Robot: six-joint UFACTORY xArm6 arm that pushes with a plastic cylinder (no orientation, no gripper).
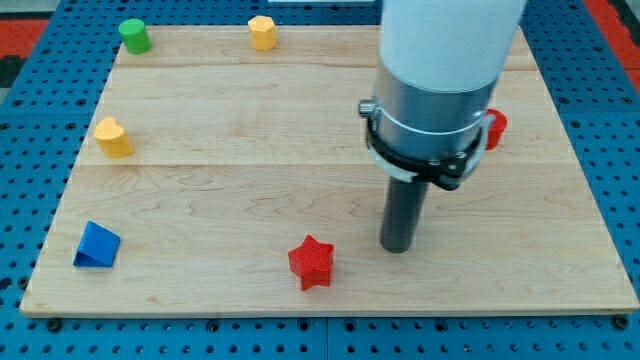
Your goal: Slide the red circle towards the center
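The red circle (495, 129) shows only as a sliver at the view's right, mostly hidden behind the arm's grey collar. My tip (398, 247) rests on the wooden board (250, 190), below and to the left of the red circle and apart from it. A red star (311, 262) lies to the tip's left, near the board's bottom edge, with a gap between them.
A green cylinder (134, 36) stands at the top left corner. A yellow block (262, 32) sits at the top edge. A yellow heart-like block (113, 137) lies at the left. A blue triangle-like block (96, 246) lies at the bottom left.
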